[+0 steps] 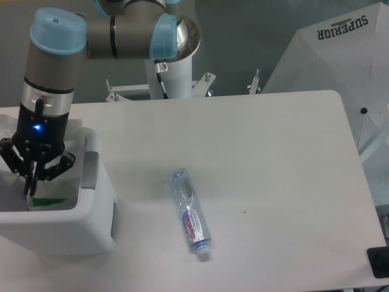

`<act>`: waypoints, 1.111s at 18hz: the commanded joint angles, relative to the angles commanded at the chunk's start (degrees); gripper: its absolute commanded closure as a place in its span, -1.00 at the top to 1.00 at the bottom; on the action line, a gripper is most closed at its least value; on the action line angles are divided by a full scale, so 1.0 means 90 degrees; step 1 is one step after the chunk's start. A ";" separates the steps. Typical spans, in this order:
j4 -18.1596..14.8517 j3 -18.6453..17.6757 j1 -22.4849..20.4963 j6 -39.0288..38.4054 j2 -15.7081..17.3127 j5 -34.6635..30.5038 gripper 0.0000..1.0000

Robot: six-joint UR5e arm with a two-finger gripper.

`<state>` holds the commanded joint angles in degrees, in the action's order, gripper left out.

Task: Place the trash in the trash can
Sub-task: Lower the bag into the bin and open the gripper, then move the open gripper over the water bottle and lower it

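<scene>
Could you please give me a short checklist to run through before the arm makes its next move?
1. End effector over the trash can opening: ok.
2. Bag released: cannot tell; fingers look nearly closed, and a green strip shows inside the can.
3. Bottle in the can: not ok; it lies on its side on the table.
4. Bottle clear of other objects for a grasp: ok.
5. Path from can to bottle free: ok, as far as visible.

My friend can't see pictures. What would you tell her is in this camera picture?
A robot arm's end effector hangs over the open white trash can at the left of a white table, its fingers close together around something thin, with a bit of green showing inside the bin. A small clear plastic bottle with a red-and-white label lies on its side mid-table.
</scene>
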<state>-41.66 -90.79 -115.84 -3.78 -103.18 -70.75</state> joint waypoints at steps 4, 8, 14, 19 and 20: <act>-0.0010 0.0166 -0.0020 0.0000 0.0136 0.0000 0.99; -0.0049 0.0157 -0.0058 0.0000 0.0380 0.0039 1.00; -0.0029 0.0098 -0.0954 0.0274 0.0839 -0.0029 1.00; -0.0049 -0.0233 -0.1903 -0.0321 0.0782 -0.0907 1.00; -0.0058 -0.0234 -0.2011 -0.0351 0.0578 -0.0976 1.00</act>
<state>-42.19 -92.90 -133.94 -6.94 -97.98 -79.53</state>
